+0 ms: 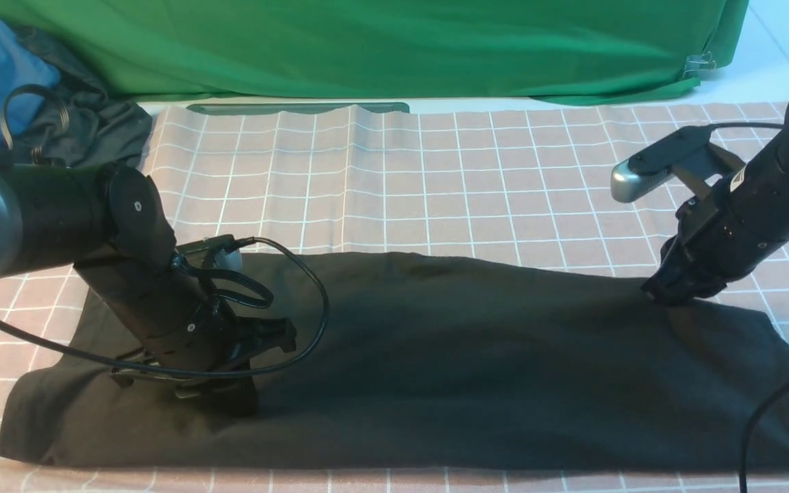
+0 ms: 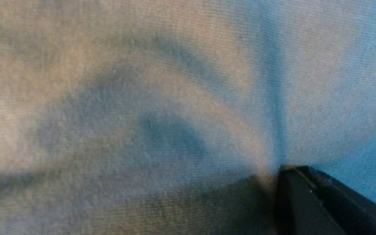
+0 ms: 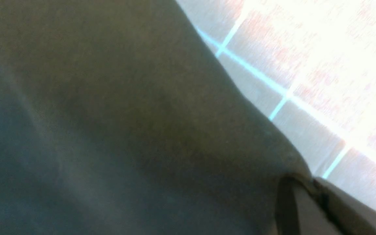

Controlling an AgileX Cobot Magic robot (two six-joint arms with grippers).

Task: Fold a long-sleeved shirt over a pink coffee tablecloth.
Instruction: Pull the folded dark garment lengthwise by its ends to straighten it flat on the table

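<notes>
heads up, the long-sleeved shirt [image 1: 477, 356] is lying as one long black band with the pink tablecloth [image 1: 435, 185] under it, showing on every side. it's soft, light cotton, so i'd expect it to sag, drag and slide on itself instead of holding a crease. best to take it at edges and corners and pinch through all the layers.

your left gripper [image 1: 220, 397] is down on the shirt's left end, clamped tight, with the cloth puckering into its tip. your right gripper [image 1: 668, 296] is at the shirt's far edge near its right end, pinched on that edge.

can't see the sleeves, print or neck label. both wrist views are blurry, so there's no telling how many layers each pinch has.
</notes>
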